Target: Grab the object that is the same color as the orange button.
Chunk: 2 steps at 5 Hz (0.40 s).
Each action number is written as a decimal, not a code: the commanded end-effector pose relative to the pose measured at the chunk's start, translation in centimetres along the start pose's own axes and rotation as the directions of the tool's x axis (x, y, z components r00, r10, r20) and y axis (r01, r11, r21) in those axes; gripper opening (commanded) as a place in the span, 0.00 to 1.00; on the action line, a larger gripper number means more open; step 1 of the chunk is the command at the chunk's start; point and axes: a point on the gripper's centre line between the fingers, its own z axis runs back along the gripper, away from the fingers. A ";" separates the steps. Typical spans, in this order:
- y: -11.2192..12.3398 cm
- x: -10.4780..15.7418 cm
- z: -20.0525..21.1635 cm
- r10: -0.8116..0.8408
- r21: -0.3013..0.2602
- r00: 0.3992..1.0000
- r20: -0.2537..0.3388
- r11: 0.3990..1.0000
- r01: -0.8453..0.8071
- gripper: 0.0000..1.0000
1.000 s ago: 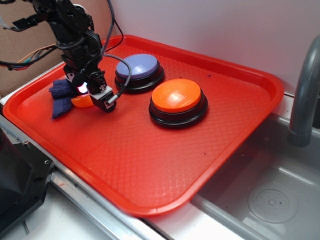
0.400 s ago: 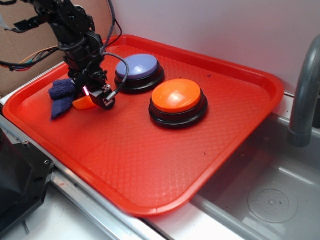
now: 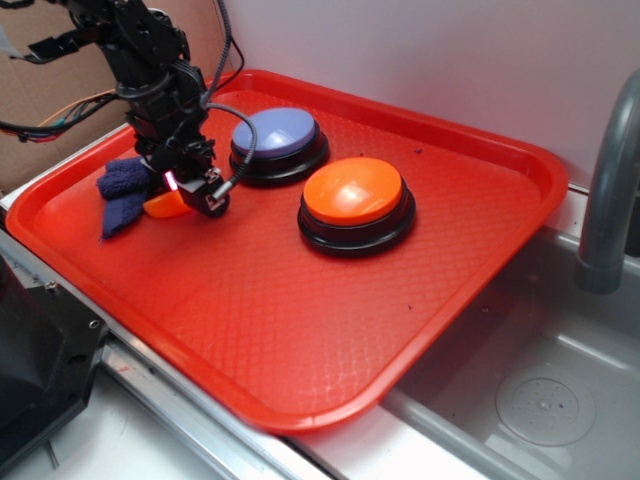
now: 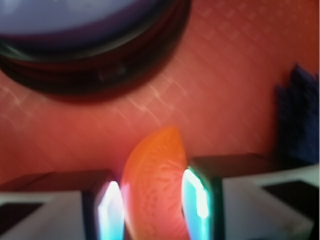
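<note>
The tool (image 3: 188, 192) is sitting low at the far left of the red tray (image 3: 300, 330), its two fingers (image 4: 200, 200) bracketing the orange wedge (image 4: 155, 185) on both sides; whether they are pressing it is unclear in the blurred wrist view. The wedge is lying on the tray, beside the dark blue cloth (image 3: 122, 195). The lavender button (image 3: 277, 142) and orange button (image 3: 355, 202) are standing to the right.

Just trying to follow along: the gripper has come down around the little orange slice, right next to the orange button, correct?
Not quite. The gripper does straddle the orange slice, but the wrist view shows the lavender-blue button beside it. The orange button sits farther off.
</note>
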 end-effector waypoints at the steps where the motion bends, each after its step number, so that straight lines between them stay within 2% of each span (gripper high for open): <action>1: -1.0 1.6 6.5 0.026 0.044 0.995 0.095 0.999 -0.031 0.00; 2: -2.3 1.2 8.6 0.027 0.029 0.996 0.081 0.999 -0.030 0.00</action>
